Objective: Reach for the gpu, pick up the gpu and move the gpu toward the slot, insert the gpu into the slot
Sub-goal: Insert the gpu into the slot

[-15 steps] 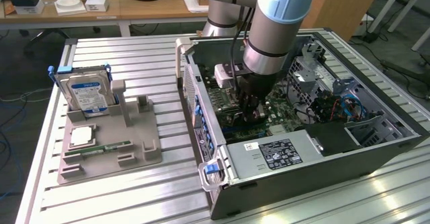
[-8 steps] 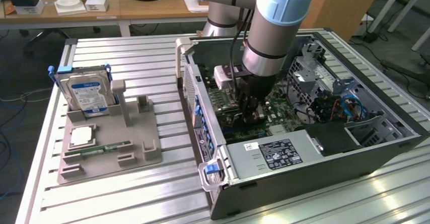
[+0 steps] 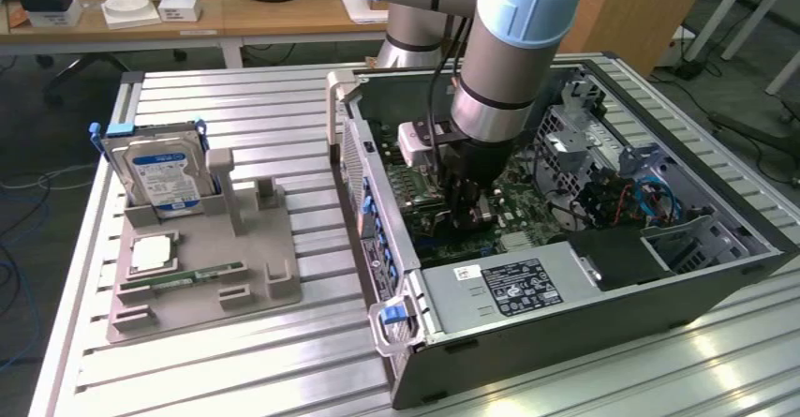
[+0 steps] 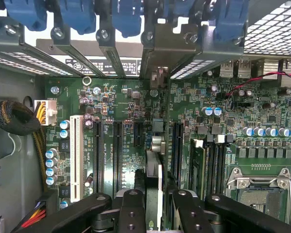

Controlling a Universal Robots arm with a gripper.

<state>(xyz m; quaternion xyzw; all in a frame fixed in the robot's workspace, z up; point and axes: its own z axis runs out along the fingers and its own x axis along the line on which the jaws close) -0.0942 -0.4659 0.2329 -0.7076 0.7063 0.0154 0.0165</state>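
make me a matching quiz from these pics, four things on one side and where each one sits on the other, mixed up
Things:
1. gpu
2. hard drive
3. memory stick
4. gripper

Places:
A. lying flat on the grey holder tray
B. standing upright in the holder tray
C. inside the open computer case, above the motherboard
D. edge-on between the gripper's fingers, over the expansion slots

Pairs: 1-D, 2-B, 3-A, 4-C

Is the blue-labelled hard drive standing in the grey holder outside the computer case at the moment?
Yes, the hard drive stands upright in the grey holder on the exterior view's left, apart from the computer case.
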